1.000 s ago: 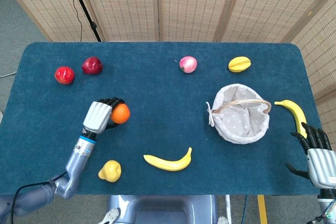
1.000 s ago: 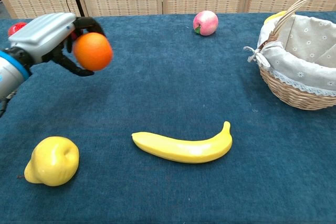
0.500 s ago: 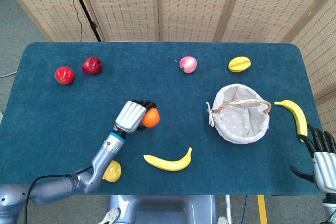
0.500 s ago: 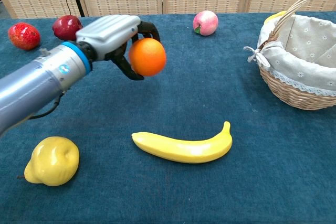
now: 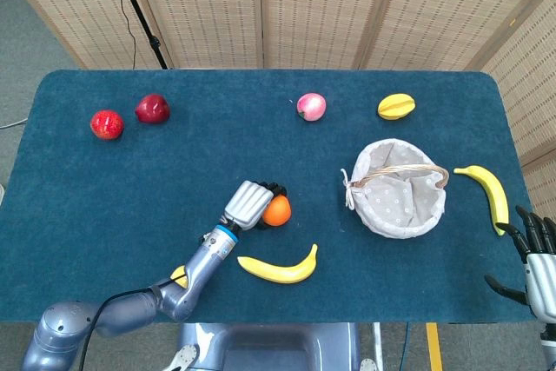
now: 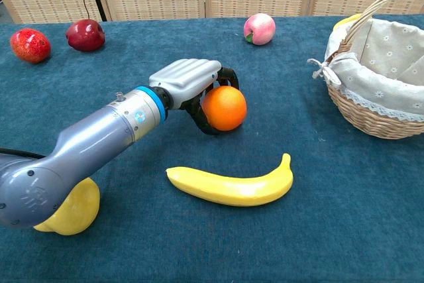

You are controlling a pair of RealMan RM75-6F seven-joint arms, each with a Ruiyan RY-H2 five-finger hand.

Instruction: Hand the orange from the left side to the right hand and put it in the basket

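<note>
My left hand (image 5: pixel 252 206) (image 6: pixel 189 82) grips the orange (image 5: pixel 277 211) (image 6: pixel 224 107) above the middle of the blue table, just behind the near banana (image 5: pixel 280 268) (image 6: pixel 232 185). The wicker basket (image 5: pixel 399 188) (image 6: pixel 371 77) with its flowered cloth lining stands to the right of the orange, with nothing seen inside. My right hand (image 5: pixel 537 256) hangs at the table's near right corner in the head view, fingers spread and holding nothing; the chest view does not show it.
A second banana (image 5: pixel 487 192) lies right of the basket. A peach (image 5: pixel 311 107) (image 6: pixel 259 28) and a yellow starfruit (image 5: pixel 395 107) sit at the back. Two red fruits (image 5: pixel 107 124) (image 5: pixel 152 109) lie far left. A yellow pear (image 6: pixel 73 207) sits under my left forearm.
My left hand has carried the orange rightward and toward the table's middle, closer to the basket. The right hand has barely moved.
</note>
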